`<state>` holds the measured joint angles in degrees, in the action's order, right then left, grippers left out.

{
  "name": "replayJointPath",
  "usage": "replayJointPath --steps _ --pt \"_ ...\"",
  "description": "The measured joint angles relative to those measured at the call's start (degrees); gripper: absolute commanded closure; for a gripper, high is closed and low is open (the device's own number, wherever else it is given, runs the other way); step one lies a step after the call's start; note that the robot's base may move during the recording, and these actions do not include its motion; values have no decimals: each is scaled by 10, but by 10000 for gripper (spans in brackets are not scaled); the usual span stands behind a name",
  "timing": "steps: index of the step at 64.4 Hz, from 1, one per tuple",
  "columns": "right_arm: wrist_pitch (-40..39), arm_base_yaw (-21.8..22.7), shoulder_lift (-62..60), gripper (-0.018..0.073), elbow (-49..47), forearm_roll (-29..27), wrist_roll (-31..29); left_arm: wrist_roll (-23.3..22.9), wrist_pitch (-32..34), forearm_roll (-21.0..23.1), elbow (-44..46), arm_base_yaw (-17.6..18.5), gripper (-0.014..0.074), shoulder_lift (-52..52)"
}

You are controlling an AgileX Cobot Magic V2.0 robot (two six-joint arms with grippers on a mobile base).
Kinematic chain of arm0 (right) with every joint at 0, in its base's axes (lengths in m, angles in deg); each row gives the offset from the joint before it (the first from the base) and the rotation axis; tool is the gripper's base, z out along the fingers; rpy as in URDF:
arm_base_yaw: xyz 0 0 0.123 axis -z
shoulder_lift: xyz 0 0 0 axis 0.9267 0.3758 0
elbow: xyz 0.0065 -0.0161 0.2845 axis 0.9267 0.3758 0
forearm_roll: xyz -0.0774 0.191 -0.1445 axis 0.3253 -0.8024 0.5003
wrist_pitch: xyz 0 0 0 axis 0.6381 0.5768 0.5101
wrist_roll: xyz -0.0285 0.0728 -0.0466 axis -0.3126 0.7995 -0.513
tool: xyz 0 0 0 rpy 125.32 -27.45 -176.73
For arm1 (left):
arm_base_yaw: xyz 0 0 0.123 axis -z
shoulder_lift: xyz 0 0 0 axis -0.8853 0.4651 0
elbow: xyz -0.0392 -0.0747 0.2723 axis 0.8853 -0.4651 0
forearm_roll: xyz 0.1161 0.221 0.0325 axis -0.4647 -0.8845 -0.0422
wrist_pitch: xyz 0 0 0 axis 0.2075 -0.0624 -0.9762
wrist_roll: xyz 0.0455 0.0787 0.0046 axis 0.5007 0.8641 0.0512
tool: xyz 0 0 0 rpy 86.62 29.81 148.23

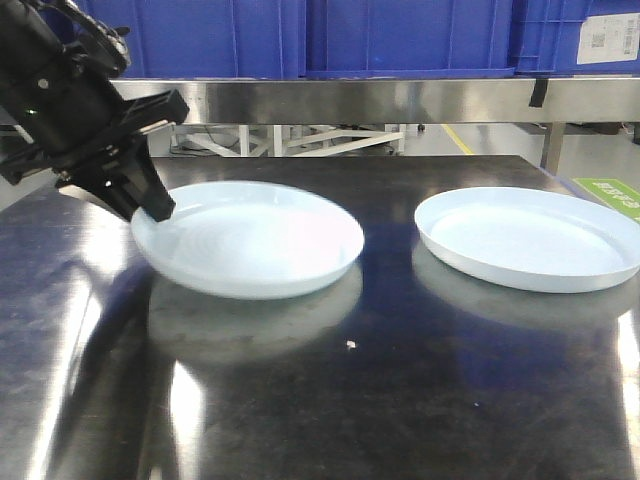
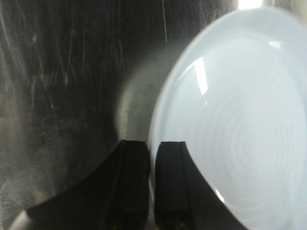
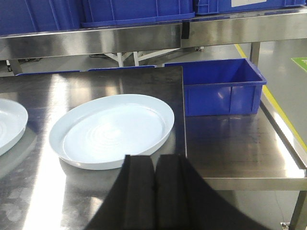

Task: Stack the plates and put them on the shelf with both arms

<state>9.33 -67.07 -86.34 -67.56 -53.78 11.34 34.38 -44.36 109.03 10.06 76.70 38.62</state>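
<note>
Two pale bluish-white plates are on the dark steel table. The left plate [image 1: 250, 240] is tilted, its left rim raised off the tabletop. My left gripper [image 1: 150, 205] is shut on that rim. In the left wrist view the rim runs between the two black fingers [image 2: 134, 182] of the left gripper [image 2: 152, 158], with the plate [image 2: 235, 124] spreading to the right. The right plate [image 1: 528, 237] lies flat. In the right wrist view my right gripper [image 3: 154, 163] is shut and empty, just short of the right plate [image 3: 112, 129]. The shelf rail [image 1: 350, 100] crosses behind the table.
Big blue crates [image 1: 300, 35] sit on the shelf above the rail. A lower steel surface [image 3: 240, 143] to the right of the table [image 1: 400, 380] carries an open blue crate [image 3: 220, 86]. The table's right edge [image 3: 183, 120] passes close beside the right plate.
</note>
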Motion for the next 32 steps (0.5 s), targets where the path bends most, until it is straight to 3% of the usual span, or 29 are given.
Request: replayJointPath --steps 8,32 --pt "0 0 0 528 0 0 0 -5 1 -2 0 0 230 -21" --pt "0 0 0 528 0 0 0 -11 1 -11 -2 4 235 -107"
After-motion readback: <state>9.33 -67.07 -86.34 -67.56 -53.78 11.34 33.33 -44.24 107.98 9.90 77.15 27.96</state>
